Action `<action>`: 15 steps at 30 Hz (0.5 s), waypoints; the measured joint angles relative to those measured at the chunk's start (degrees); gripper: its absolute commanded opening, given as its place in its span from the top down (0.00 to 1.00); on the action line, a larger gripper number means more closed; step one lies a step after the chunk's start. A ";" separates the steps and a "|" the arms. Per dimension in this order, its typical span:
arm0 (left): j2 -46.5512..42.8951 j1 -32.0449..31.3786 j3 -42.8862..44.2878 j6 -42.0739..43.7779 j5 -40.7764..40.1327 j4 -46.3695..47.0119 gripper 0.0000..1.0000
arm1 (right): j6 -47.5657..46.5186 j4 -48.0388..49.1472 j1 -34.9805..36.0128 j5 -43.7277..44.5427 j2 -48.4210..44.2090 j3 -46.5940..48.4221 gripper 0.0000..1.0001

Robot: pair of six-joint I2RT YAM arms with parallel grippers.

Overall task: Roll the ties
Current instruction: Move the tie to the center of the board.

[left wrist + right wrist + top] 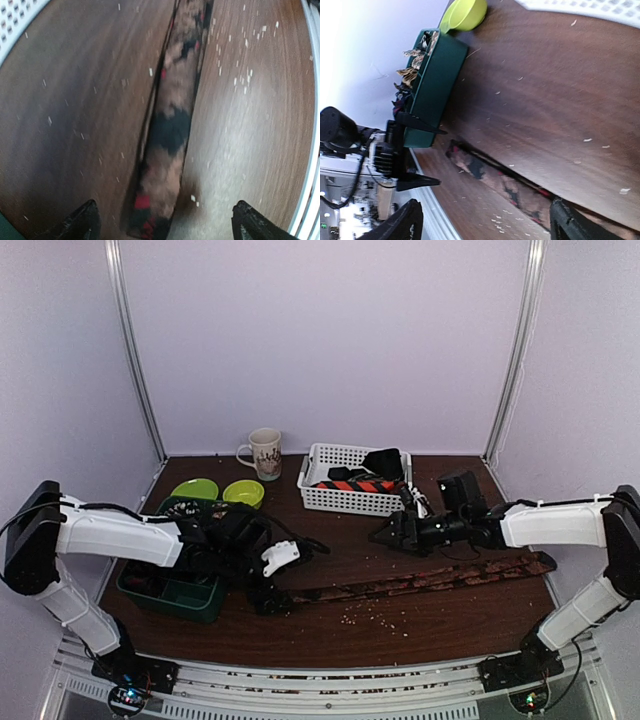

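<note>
On the wood-grain table [400, 625], a long flat mottled brown tie [420, 583]; left hand [165, 217] and right hand [485, 215] spread.

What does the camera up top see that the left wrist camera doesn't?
Only the top view shows the mug, a striped tie, lime bowls and the right claw. Only the left wrist view shows the red spots on the brown patterned tie. Both show the open left claw over that tie, flat on the table with white crumbs.

Tie [170, 130] — matt patterned cloth; table [75, 125] — smooth, faintly glossy wood.
</note>
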 measured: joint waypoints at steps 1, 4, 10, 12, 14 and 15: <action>-0.24 0.26 -0.94 -0.09 -0.07 -1.05 0.11 | 1.18 1.95 1.49 -0.39 1.46 0.11 0.22; -0.35 1.22 -1.92 -0.24 0.11 -2.54 0.13 | 3.45 4.87 5.35 -0.68 6.32 1.70 0.27; -0.33 3.23 -5.40 -0.31 1.31 1.01 0.17 | 5.75 7.19 11.72 -0.55 14.82 6.82 0.34; -0.28 3.37 -6.91 -0.31 1.57 1.66 0.18 | 6.12 7.43 12.33 -0.50 16.61 8.00 0.35; -0.17 3.37 -7.41 -0.28 1.60 1.73 0.17 | 6.27 7.67 12.41 -0.46 17.86 8.57 0.36; -0.17 3.37 -7.41 -0.28 1.60 1.95 0.17 | 6.38 7.67 12.41 -0.46 18.27 8.63 0.37</action>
